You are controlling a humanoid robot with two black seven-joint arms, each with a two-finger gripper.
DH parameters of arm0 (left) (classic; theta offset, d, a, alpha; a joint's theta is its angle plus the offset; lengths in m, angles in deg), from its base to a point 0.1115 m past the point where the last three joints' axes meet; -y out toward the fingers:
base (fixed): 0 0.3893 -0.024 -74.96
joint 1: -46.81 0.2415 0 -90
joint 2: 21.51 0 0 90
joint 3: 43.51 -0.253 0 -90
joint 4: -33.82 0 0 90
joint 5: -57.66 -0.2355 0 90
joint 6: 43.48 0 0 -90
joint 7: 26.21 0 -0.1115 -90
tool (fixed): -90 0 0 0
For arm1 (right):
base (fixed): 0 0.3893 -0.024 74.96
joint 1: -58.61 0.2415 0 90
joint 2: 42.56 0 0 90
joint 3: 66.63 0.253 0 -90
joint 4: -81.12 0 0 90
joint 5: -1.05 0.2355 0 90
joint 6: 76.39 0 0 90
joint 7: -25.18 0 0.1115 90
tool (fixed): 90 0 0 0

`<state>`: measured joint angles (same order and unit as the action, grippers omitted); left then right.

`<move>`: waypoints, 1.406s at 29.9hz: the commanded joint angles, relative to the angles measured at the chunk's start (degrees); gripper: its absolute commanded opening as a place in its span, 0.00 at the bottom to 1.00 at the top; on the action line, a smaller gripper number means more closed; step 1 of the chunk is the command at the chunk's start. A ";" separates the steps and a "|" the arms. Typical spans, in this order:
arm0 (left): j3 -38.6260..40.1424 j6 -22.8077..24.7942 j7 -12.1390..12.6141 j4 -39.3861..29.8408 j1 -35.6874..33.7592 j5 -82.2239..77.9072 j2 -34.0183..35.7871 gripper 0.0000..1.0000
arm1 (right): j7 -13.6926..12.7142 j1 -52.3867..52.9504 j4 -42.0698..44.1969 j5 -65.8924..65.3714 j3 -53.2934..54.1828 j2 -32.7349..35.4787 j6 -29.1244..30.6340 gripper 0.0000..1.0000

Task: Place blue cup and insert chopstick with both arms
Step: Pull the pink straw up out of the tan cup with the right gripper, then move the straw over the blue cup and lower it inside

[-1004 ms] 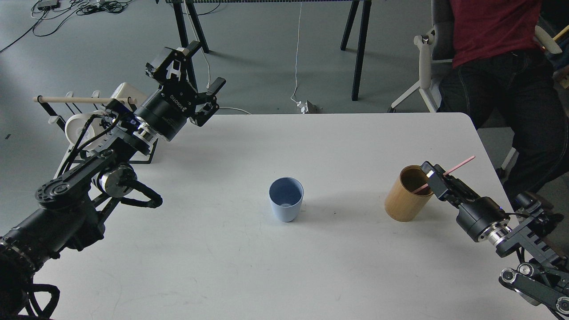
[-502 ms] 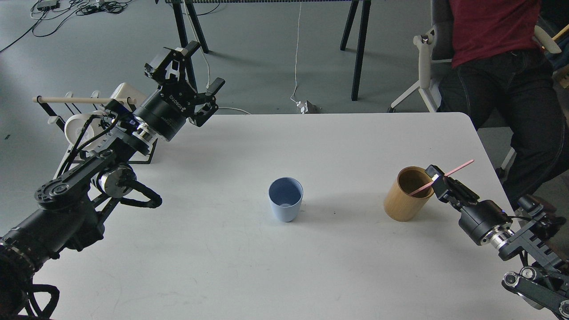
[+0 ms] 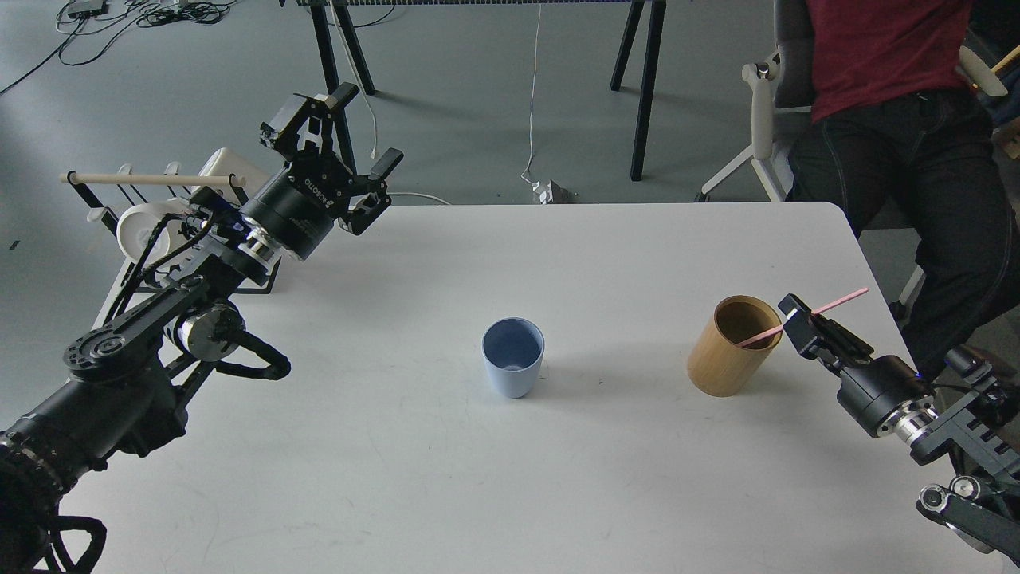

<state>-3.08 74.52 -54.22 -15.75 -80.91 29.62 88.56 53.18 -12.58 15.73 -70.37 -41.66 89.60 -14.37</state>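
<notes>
Left pincer (image 3: 341,131) spread, marked "ROBOTIQ"; right pincer (image 3: 799,317) pinching chopstick (image 3: 805,317).

A white rounded-corner worktop (image 3: 606,478) carries a tan wooden cylindrical holder (image 3: 729,355), upright near its right edge. Off the worktop's far left corner stands a black wire rack (image 3: 127,263) with a pale wooden dowel (image 3: 147,179) across its top and white mugs (image 3: 147,227) hanging below. Beyond, on the grey floor (image 3: 478,96), a person in a red shirt and dark trousers (image 3: 900,104) sits on a white-framed chair (image 3: 761,104); black trestle legs (image 3: 641,88) and a white cable (image 3: 532,96) stand behind.
</notes>
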 commanded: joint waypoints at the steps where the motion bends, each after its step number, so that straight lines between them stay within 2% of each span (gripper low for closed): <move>1: 0.00 0.00 0.00 0.00 0.01 0.00 -0.12 0.98 | 0.00 -0.01 -0.88 0.05 0.34 0.82 -0.02 0.01; 7: -0.09 0.00 0.00 0.00 0.01 0.00 -0.03 0.98 | 0.00 0.17 -5.53 0.67 3.76 3.98 -0.02 0.01; 14: -0.26 0.00 0.00 0.61 0.63 0.00 -0.03 0.98 | 0.00 1.66 -13.87 1.19 6.14 12.06 -0.02 0.00; 18: -0.35 0.00 0.00 1.31 0.89 0.00 -0.03 0.98 | 0.00 5.87 -18.36 3.13 5.88 16.90 -0.02 0.00; 22: -0.35 0.00 0.00 2.11 2.03 0.00 -0.03 0.98 | 0.00 12.89 -19.60 4.62 5.44 17.35 -0.02 0.00; 27: -0.35 0.00 0.00 2.19 3.18 0.00 -0.03 0.98 | 0.00 24.05 -19.16 4.19 -1.57 10.51 -0.02 0.00; 36: -0.44 0.00 0.00 2.55 3.97 0.00 0.24 0.98 | 0.00 46.82 -10.65 4.54 -31.36 -7.07 -0.02 0.00; 42: -0.44 0.00 0.00 2.55 3.97 0.00 0.32 0.98 | 0.00 51.93 -5.19 4.19 -38.94 -14.19 -0.02 0.00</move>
<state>-3.53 74.51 -54.22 -13.20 -76.96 29.62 88.86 53.18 37.71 8.52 -65.95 -77.90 78.58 -14.39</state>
